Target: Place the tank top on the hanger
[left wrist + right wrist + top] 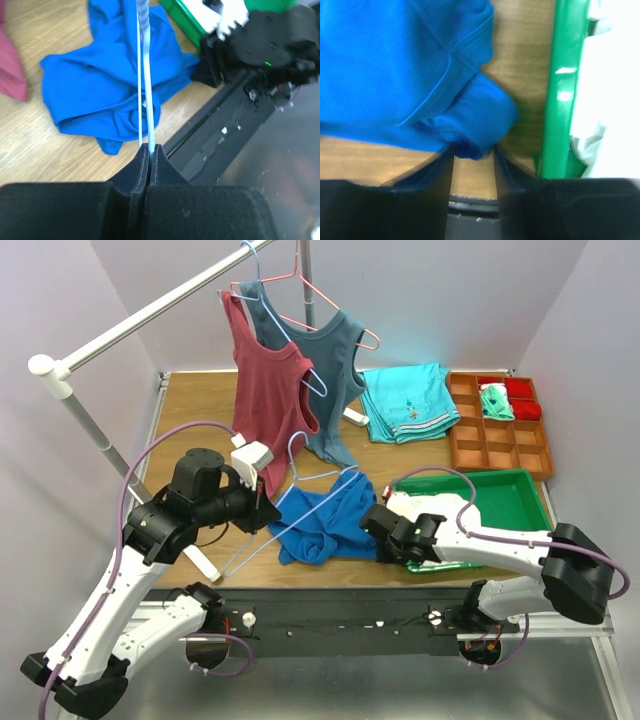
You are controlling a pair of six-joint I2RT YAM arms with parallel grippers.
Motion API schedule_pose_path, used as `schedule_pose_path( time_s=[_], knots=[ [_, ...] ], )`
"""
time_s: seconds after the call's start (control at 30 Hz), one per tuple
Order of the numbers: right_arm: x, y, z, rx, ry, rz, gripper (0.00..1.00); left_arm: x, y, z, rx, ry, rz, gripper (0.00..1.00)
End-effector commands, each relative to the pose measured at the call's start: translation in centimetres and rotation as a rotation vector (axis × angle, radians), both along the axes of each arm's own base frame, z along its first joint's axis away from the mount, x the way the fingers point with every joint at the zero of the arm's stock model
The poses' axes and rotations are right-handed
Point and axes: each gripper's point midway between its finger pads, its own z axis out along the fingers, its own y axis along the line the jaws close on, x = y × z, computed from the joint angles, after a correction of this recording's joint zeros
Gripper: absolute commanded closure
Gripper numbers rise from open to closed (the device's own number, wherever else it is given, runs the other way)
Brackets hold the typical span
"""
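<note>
The royal-blue tank top (325, 525) lies crumpled on the wooden table near the front edge. The light-blue wire hanger (293, 455) lies slanted across it, with its hook toward the back. My left gripper (262, 512) is shut on the hanger's wire; the left wrist view shows the jaws (149, 147) pinching the wire (145, 75) above the tank top (95, 90). My right gripper (378, 522) is at the top's right edge. In the right wrist view its jaws (474, 150) stand apart, with a fold of the blue fabric (470, 125) at the fingertips.
A rack bar (150, 312) at the back left carries a maroon top (268, 380) and a teal-grey top (335, 370). Folded turquoise cloth (405, 400) and an orange compartment tray (500, 435) lie at the back right. A green bin (510, 500) sits beside my right arm.
</note>
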Motion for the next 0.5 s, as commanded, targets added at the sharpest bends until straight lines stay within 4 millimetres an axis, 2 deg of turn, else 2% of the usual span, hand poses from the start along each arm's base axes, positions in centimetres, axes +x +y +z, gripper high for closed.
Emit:
schedule_pose_path(
  time_s=[0.0, 0.03, 0.07, 0.13, 0.17, 0.3, 0.47],
  knots=[
    [2.5, -0.5, 0.4, -0.054, -0.114, -0.079, 0.77, -1.7, -0.6, 0.1, 0.016, -0.038, -0.087, 1.00],
    [3.1, -0.3, 1.2, -0.060, -0.131, -0.083, 0.82, -2.0, -0.6, 0.0, 0.027, -0.041, -0.105, 1.00],
    [3.7, -0.4, 1.7, -0.081, -0.159, -0.080, 0.92, -2.6, -0.8, -0.2, 0.037, -0.045, -0.131, 1.00],
    [4.4, -0.8, 2.9, -0.121, -0.187, -0.086, 0.98, -3.0, -0.8, -0.4, 0.052, -0.064, -0.149, 1.00],
    [5.4, -0.5, 4.3, -0.126, -0.232, -0.095, 0.99, -3.4, -1.0, -0.6, 0.059, -0.071, -0.173, 1.00],
    [7.1, -1.4, 6.2, -0.191, -0.271, -0.109, 0.99, -3.7, -0.6, -0.5, 0.090, -0.106, -0.175, 1.00],
    [8.8, -1.1, 7.7, -0.144, -0.282, -0.085, 0.99, -4.3, -0.6, -0.6, 0.084, -0.117, -0.200, 1.00]
  ],
)
